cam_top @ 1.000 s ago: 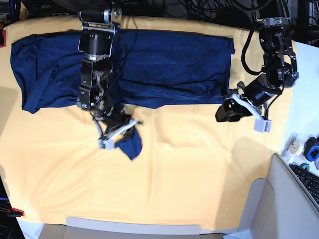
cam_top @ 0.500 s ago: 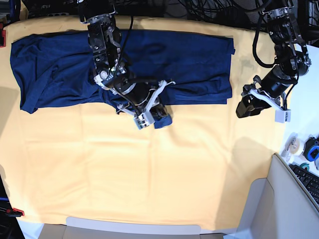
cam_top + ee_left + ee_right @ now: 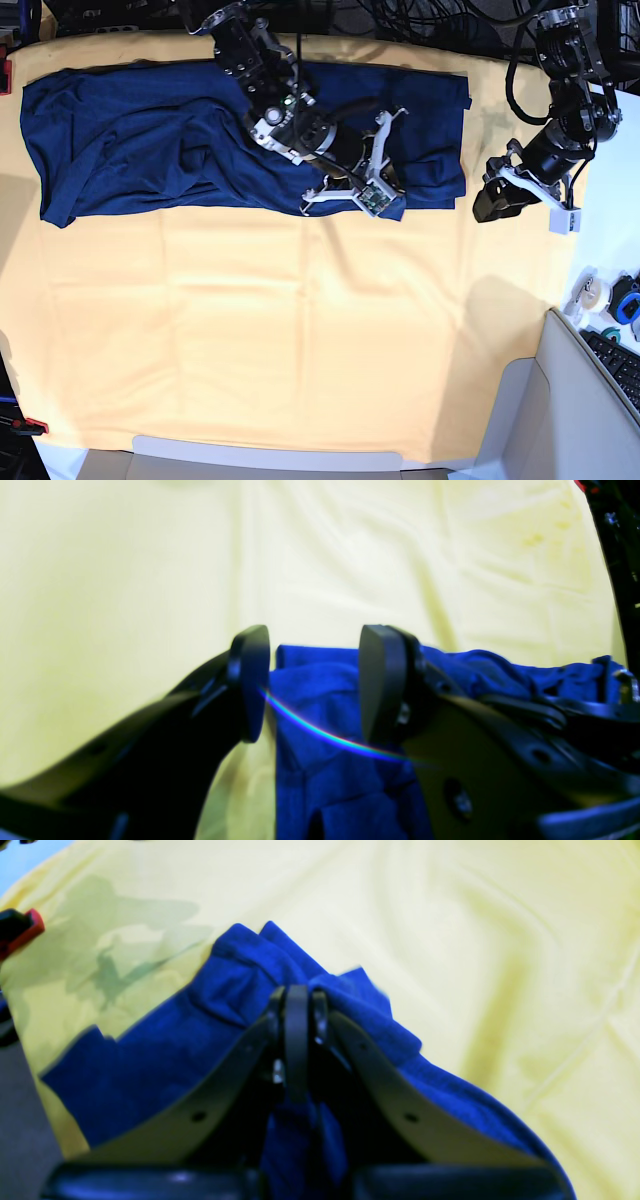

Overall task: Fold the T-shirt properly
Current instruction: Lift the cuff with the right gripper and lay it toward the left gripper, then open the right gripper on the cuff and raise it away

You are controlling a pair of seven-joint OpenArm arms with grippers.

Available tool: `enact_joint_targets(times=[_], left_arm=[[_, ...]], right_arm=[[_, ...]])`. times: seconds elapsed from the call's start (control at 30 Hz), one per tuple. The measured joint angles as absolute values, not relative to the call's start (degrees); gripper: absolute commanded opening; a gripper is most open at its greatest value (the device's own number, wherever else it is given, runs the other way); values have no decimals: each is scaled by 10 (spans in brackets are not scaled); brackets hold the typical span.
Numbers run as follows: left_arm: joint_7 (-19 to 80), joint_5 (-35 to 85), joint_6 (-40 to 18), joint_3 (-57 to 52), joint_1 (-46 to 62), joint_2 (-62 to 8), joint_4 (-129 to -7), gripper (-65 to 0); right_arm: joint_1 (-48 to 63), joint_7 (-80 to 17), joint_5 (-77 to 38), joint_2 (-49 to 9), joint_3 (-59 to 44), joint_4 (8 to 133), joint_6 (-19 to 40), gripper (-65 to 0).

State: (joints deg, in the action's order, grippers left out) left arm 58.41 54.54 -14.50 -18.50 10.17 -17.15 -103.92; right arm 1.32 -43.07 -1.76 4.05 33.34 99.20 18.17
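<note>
Spanning the far half of the pale yellow cloth (image 3: 300, 330), the T-shirt (image 3: 130, 140) lies as a flat navy band with its long axis running from 9 o'clock to 3 o'clock in the base view. The right gripper (image 3: 385, 200) sits over the band's near edge toward 3 o'clock, jaws clenched on a bunched fold of the T-shirt, as the right wrist view shows (image 3: 300, 1005). The left gripper (image 3: 492, 205) hangs released and empty just off the shirt's 3 o'clock end; from it the fabric lies toward 9 o'clock, and its wrist view shows navy cloth beyond the spread jaws, not between them. The right arm is therefore the one engaged. A keyboard (image 3: 618, 365) and small items stand at 4 o'clock, well apart; nothing obstructs the cloth toward 6 o'clock.
</note>
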Motion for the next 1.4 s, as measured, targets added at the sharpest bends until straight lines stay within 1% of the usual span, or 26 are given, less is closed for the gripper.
enact_joint_targets(times=[0.1,0.2,0.47,0.63,0.9,1.13,1.2,1.3,1.4], left_arm=[[583,546,-145,-185,101,-171,-1039,-367],[583,546,-145,-185,102,-171,-1039,-367],[583,546,-145,-185,102,-171,-1039,-367],[583,546,-145,-185,102,-171,-1039,-367],[583,546,-145,-185,102,-171,-1039,-366],[583,546,-145,-185,102,-171,-1039,-366],[583,546,-145,-185,102,-172,-1039,-366],[583,546,-145,-185,102,-171,-1039,-366],[583,546,-145,-185,102,-172,-1039,-366]], right_arm=[[13,-429,9,41,358,992,144,-650],[13,-428,33,39,389,985,130,-650],[11,-430,44,47,436,900,130,-650],[13,-429,44,52,443,891,129,-650],[11,-429,44,51,484,891,126,-648],[5,-429,43,50,521,891,128,-442],[3,-428,42,50,522,891,132,-394],[3,-429,44,48,522,891,128,-344],[3,-429,43,48,524,891,131,-330]])
